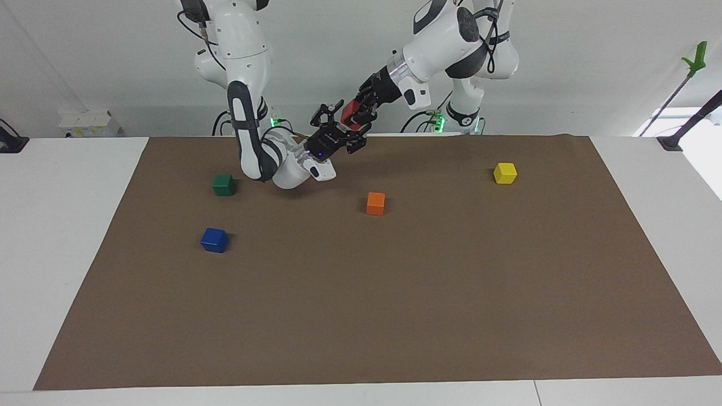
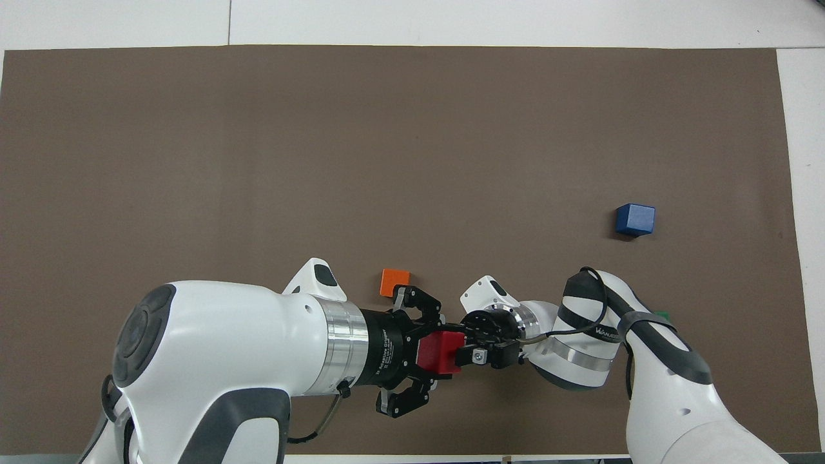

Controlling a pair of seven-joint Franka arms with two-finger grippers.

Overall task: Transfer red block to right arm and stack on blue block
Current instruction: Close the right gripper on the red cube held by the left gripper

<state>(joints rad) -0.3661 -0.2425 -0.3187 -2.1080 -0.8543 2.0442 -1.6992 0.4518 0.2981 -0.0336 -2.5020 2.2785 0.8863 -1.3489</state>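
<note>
Up in the air over the robots' edge of the brown mat (image 1: 395,293), we see the red block (image 1: 351,113) pinched in the left claw (image 1: 356,116), whose arm slants down from its base. The right claw (image 1: 338,125) meets it from below, fingers spread around the block; we cannot tell if they touch. The blue block (image 1: 214,240) sits toward the right arm's end, a green block (image 1: 224,184) nearer the robots. Orange (image 1: 375,203) and yellow (image 1: 505,172) blocks lie apart on the brown mat.

White wall (image 1: 338,56) (plain) above brown-matted table (image 1: 73,225).
</note>
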